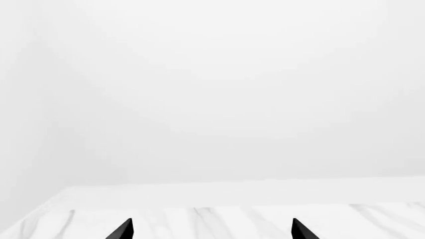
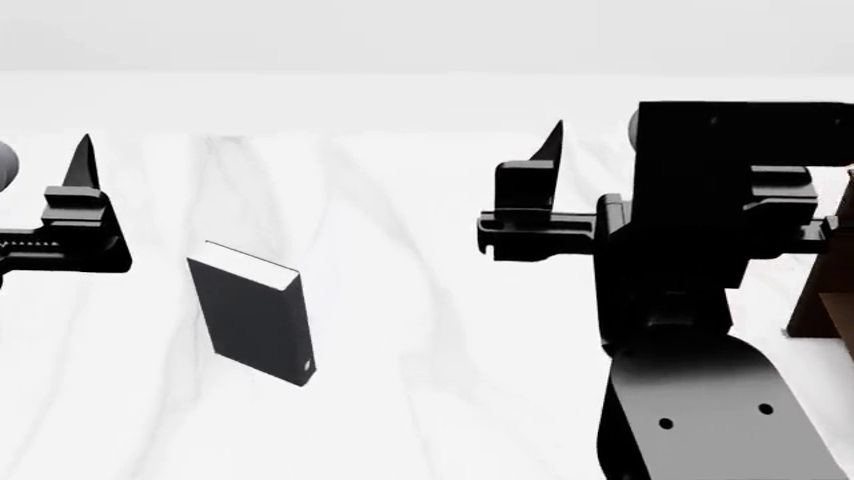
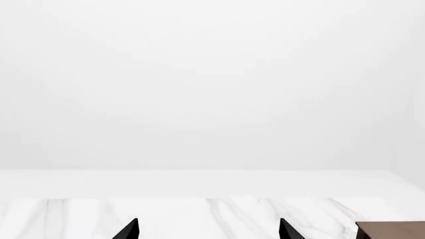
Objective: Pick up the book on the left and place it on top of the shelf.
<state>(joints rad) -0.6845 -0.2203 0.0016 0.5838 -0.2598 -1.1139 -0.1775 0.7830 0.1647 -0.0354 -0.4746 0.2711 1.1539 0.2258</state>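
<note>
Most of shelf (image 2: 821,290) out of frame; book (image 2: 254,322) untouched, both jaws spread.

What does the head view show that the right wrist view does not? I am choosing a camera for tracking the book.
Only the head view shows the black rectangular hardback book lying on the white marble table, between the left pincer and the right arm. Only the right wrist view shows both open fingertips of the right pincer. Both show the marble table and a sliver of the dark brown wooden shelf.
</note>
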